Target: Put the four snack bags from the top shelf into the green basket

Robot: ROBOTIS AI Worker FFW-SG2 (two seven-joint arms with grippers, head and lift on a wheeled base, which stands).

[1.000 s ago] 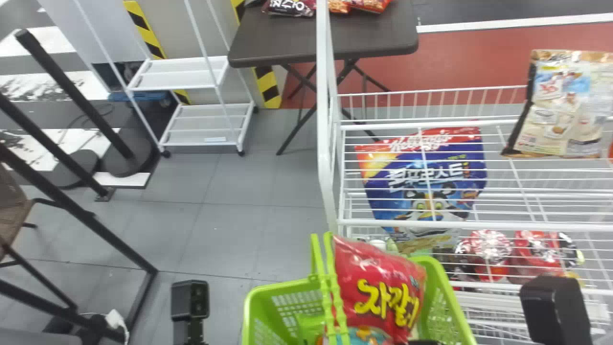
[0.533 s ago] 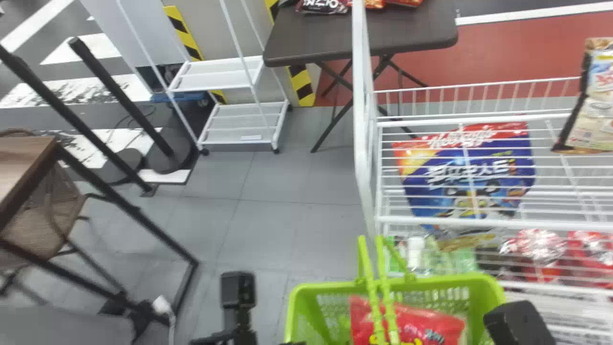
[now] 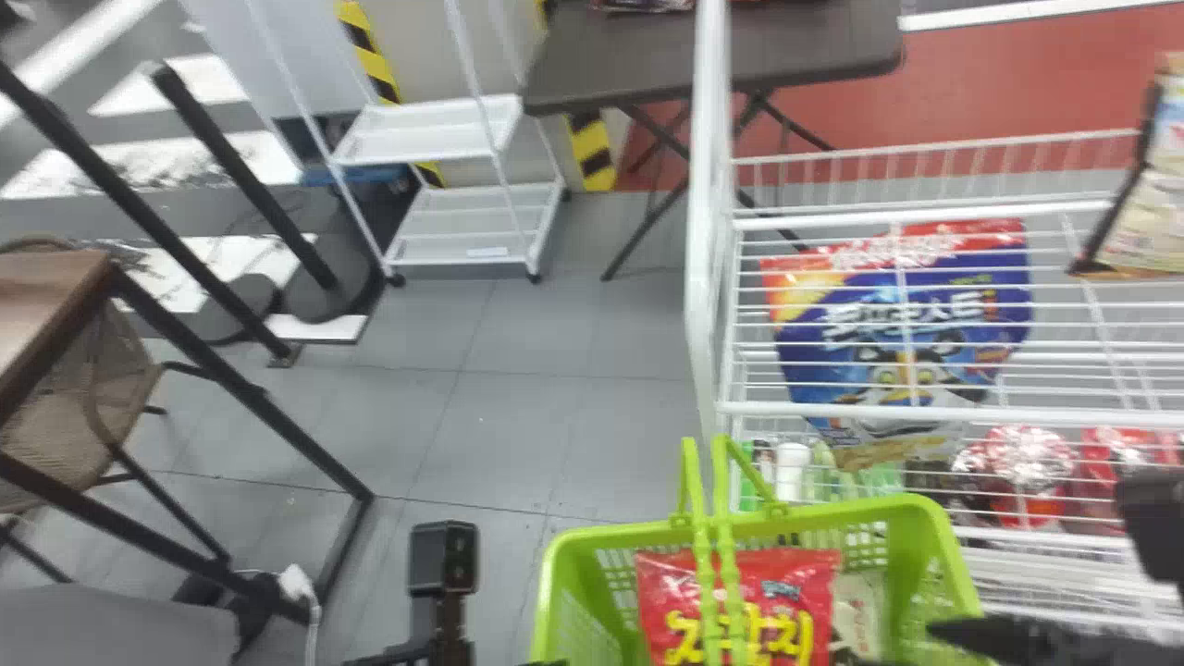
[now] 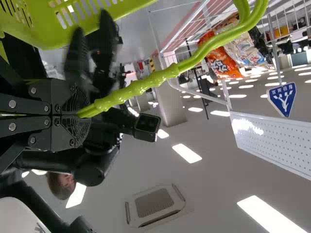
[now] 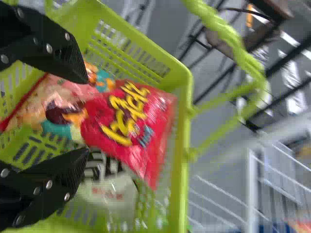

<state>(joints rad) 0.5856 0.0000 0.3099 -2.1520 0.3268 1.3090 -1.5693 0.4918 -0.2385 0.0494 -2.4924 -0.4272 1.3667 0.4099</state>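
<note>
At the bottom of the head view, the left gripper (image 3: pixel 550 662) has its jaws closed on the handle (image 3: pixel 721 555) of the green basket (image 3: pixel 939 536). The right gripper (image 3: pixel 893 646) hangs over it, jaws spread and empty. Inside lie a red snack bag (image 3: pixel 740 601) and a pale bag (image 3: pixel 860 610); a beige bag (image 3: pixel 1152 208) stands upper right.

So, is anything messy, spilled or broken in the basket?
I can't see anything spilled or torn. The only slightly untidy bit is the red snack bag lying crooked in the green basket, partly over a whitish bag, as loose bags often do.
</note>
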